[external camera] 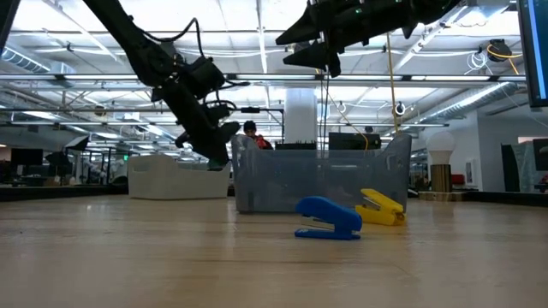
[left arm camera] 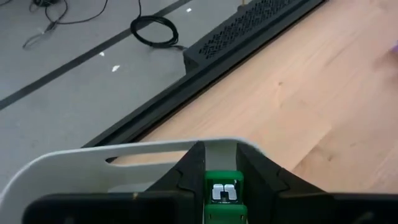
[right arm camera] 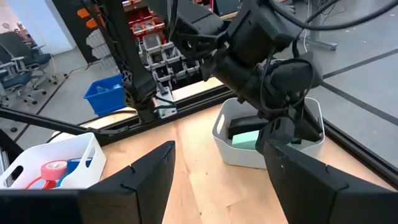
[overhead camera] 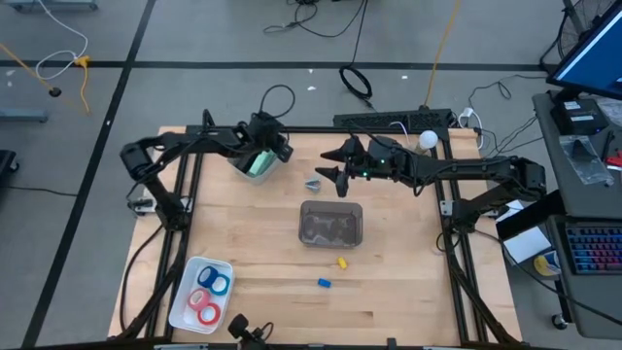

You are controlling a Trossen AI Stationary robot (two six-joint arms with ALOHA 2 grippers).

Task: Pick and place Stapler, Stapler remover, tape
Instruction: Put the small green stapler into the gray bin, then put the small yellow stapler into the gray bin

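My left gripper [left arm camera: 221,186] pinches a small green stapler [left arm camera: 222,194], light, stiff, best squeezed across its narrow sides, over the white bin [overhead camera: 255,167]; my right gripper [overhead camera: 335,175] hangs spread and empty.

Wooden table [overhead camera: 389,292], light planks, dark frame round its edges. Landmark: clear grey bin [overhead camera: 331,224] near the table's middle. Just in front of the bin, yellow stapler [overhead camera: 342,262]; a little farther front, blue stapler [overhead camera: 325,283]. Front-left of the bin, white tray [overhead camera: 188,288] holding tape rolls [overhead camera: 208,296]. Back-left of the bin, a white bin [overhead camera: 255,165]. Small grey object [overhead camera: 313,183] just behind the bin, kind unclear.
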